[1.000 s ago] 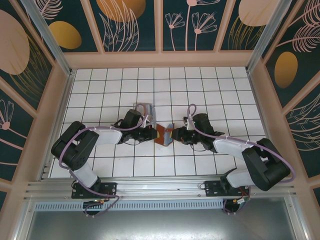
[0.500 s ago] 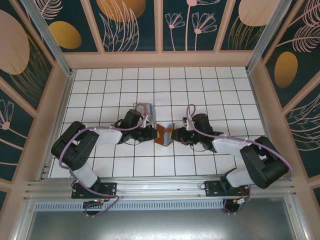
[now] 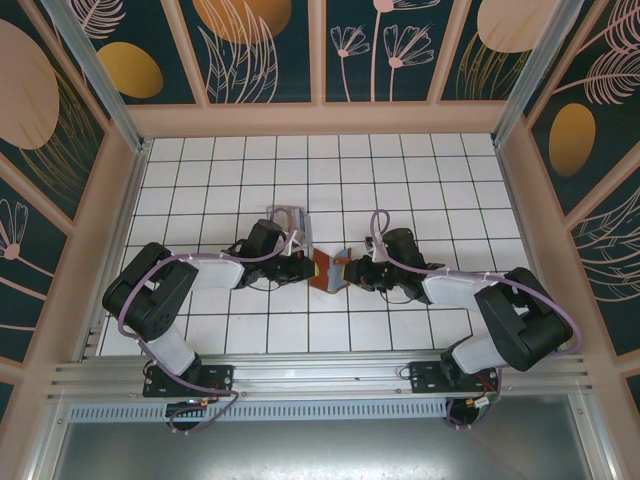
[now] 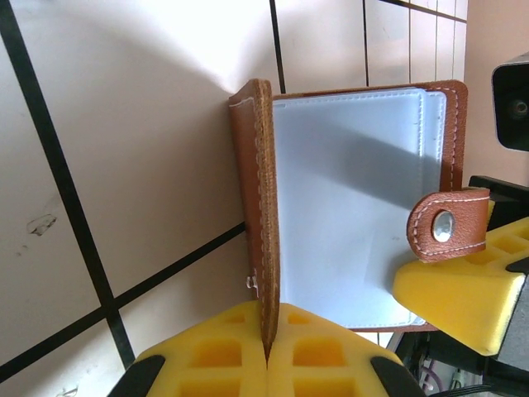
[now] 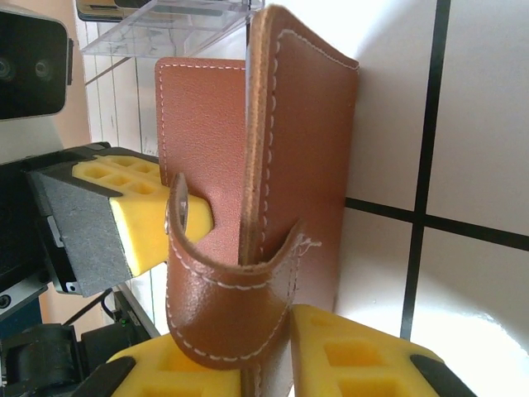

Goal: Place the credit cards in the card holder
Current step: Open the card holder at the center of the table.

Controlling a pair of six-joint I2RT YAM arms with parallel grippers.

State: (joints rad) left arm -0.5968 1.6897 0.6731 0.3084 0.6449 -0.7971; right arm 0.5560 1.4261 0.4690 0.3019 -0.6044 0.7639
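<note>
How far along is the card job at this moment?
Done: the card holder is unsnapped and spread open. In hand: the left gripper pinches one cover, and the right gripper is still part open around the strap-side cover. Left: the facing plastic sleeve looks empty and neither gripper holds a card, so loading has not begun. A clear case sits just beyond.

- White square-tiled floor (image 3: pixel 400 180) with thin dark grout lines, evenly lit from above.
- Dark teal wall panels (image 3: pixel 270 70) on three sides, printed with pale pink leaves and flowers and gold ovals.
- Pale peach frame strips (image 3: pixel 318 50) divide the panels and border the floor.
- Slanted silver aluminium posts (image 3: pixel 95 75) stand at the back corners.
- Silver aluminium rails (image 3: pixel 320 375) run along the near edge, with a grey metal sheet (image 3: pixel 320 450) below.
- A small dark scuff mark (image 4: pixel 41 223) on one tile.
</note>
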